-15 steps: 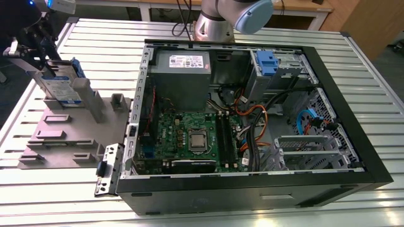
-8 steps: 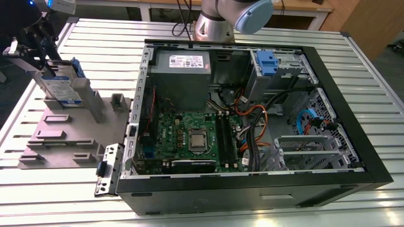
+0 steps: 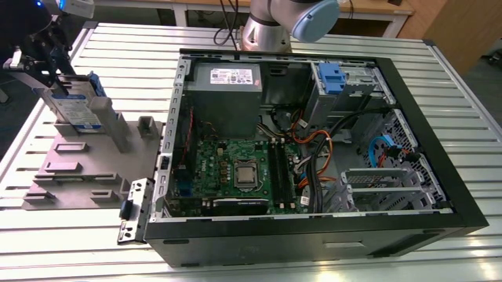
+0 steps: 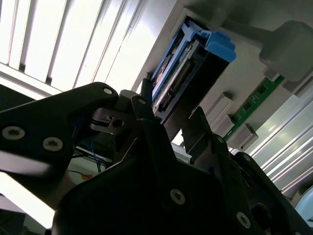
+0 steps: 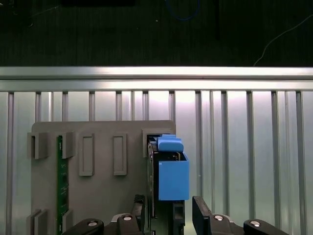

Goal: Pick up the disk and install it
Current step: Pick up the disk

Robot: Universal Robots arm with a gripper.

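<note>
Exterior view: the disk (image 3: 79, 108) stands on edge in a slot of the grey fixture plate (image 3: 86, 170), which lies on the slatted metal table (image 3: 63, 252) at the exterior view's left, just beside the open computer case (image 3: 314, 235). The label side of the disk faces the camera, with a blue rail on its far edge. The gripper (image 3: 51, 56) sits right above the disk at the upper left corner. First wrist view: looking down on the disk (image 5: 171, 176) edge-on with its blue rail uppermost. The gripper (image 5: 171, 218) is spread a bit wider than the disk, one black finger (image 5: 139, 210) on each side. It's straddling, not clamped as far as I can see, and pad contact is unclear. The disk is seated in the plate (image 5: 98, 196), not lifted. A green circuit strip (image 5: 59, 181) stands in another slot, well apart. Second wrist view: same story, disk (image 4: 186, 68) in line with the gap of the gripper (image 4: 171, 105). Inside the case, the grey power-supply box (image 3: 223, 100) sits at the far corner.
</note>
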